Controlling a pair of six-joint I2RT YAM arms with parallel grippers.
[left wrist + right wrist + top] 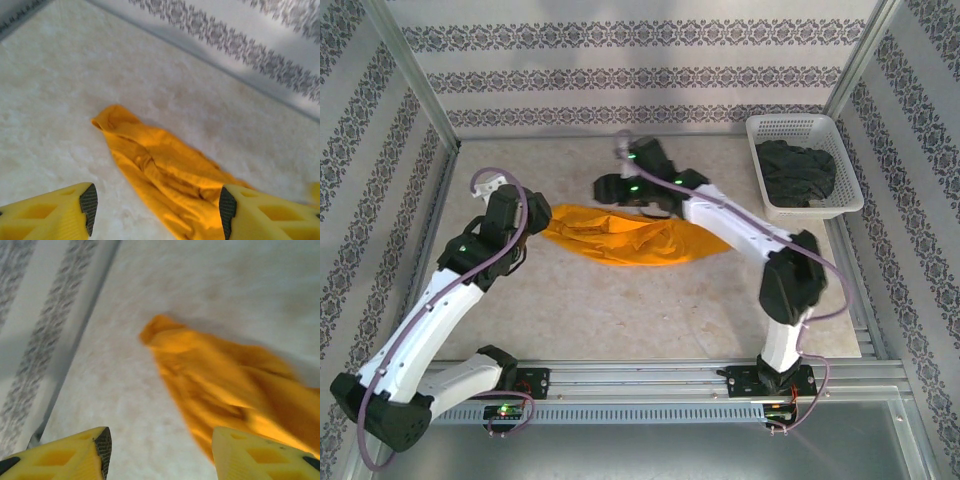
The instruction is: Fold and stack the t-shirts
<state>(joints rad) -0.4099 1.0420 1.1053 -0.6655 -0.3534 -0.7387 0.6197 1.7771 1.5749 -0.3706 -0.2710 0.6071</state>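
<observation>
At the far left, the left tool (pixel 538 220) hangs high over the pale, stone-patterned tabletop (pixel 620 310), just at the left tip of the plain bright orange-yellow cotton t-shirt (pixel 620 238). In its wrist view the left tool (pixel 158 209) is released: its two yellow fingers (pixel 50 215) stand wide apart with nothing gripped, and the orange-yellow cotton t-shirt (pixel 165 175) lies on the tabletop beneath the gap and towards the right-hand finger. The shirt is not folded flat. It lies as a crumpled, elongated band across the middle of the tabletop, narrowing to a point at each end. Above its right half, from the overhead view, is the right tool (pixel 612 188), close to the shirt's far edge. The wrist view shows the right tool (pixel 160 445) released as well, its yellow fingers (pixel 250 455) parted and empty, with the orange-yellow cotton t-shirt (pixel 225 380) below them, somewhat blurred, reaching under the right-hand finger. At the far right corner sits a white plastic lattice basket (pixel 798 122), close to the orange shirt's right end. Inside it lies the dark charcoal grey t-shirt (pixel 798 172), bunched in a heap.
</observation>
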